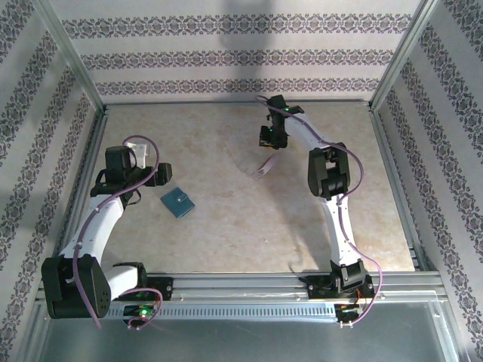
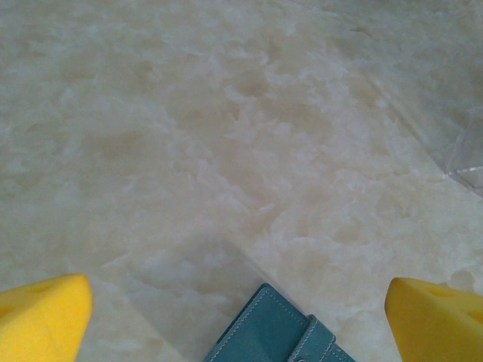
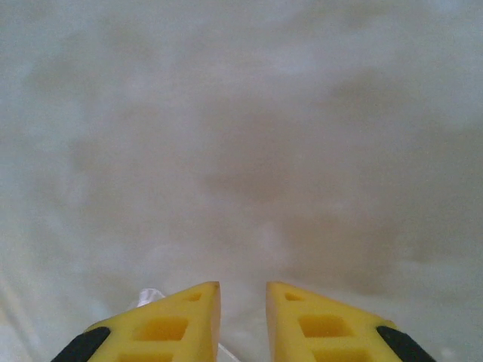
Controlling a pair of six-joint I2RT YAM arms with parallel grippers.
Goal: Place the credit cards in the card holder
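- The left gripper point(image 2: 238, 292) is spread fully wide and empty, well above the table at the left side.
- The card holder point(image 1: 177, 202) lies closed and flat just in front of those fingers, turned cornerwise. The left arm is much the nearer to it.
- A pale card point(image 1: 263, 167), as I judge it, lies mid-table, its long axis slanting from near-left to far-right, well apart from the holder.
- The right gripper point(image 3: 242, 287) hangs just beyond that card, fingers slightly parted with nothing visibly between them.
- The table point(image 1: 226, 249) is smooth, marbled beige, with ample bare room.
- Patterned walls point(image 1: 226, 60) enclose the table on three sides.
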